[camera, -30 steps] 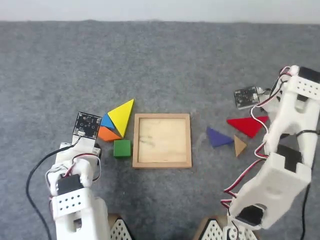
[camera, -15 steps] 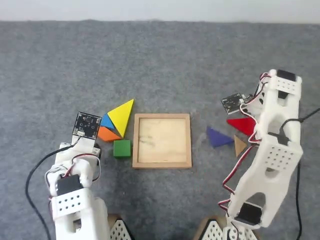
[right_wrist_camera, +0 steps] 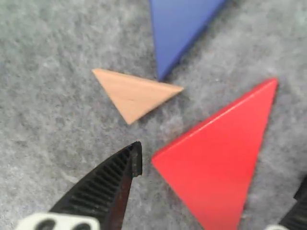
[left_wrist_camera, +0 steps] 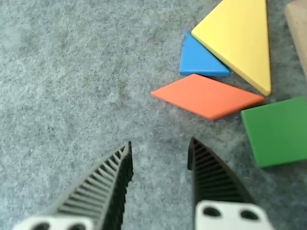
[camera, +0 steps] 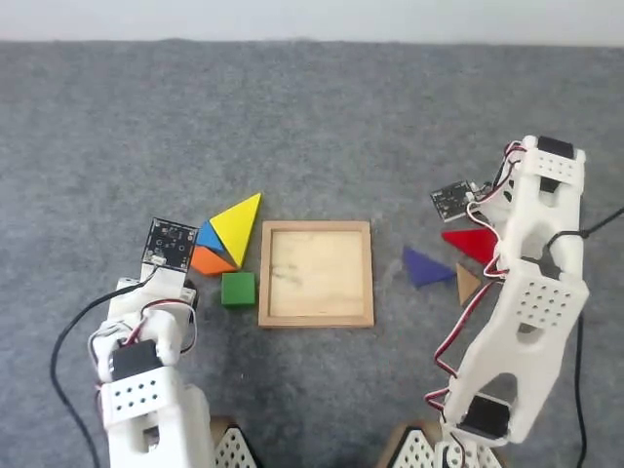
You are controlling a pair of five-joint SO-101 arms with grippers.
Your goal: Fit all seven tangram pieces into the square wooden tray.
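Pale wooden tray [camera: 316, 227] is square, raised-rimmed; left pincer [left_wrist_camera: 160, 143] and right pincer [right_wrist_camera: 220, 165] gape apart.

Tray [camera: 315, 318] pale wood, faint grain. Left of it: yellow triangle [camera: 239, 226], blue triangle [camera: 209, 237], orange parallelogram [camera: 211, 261], green square [camera: 238, 290]. Right of it: purple triangle [camera: 425, 267], tan triangle [camera: 467, 284], red triangle [camera: 478, 244] — all solid, unpatterned. Table cover [camera: 322, 127] mottled grey. Left arm [camera: 146, 390], right arm [camera: 531, 312] white; left gripper [left_wrist_camera: 159, 153], right gripper [right_wrist_camera: 220, 165] — black, ribbed.
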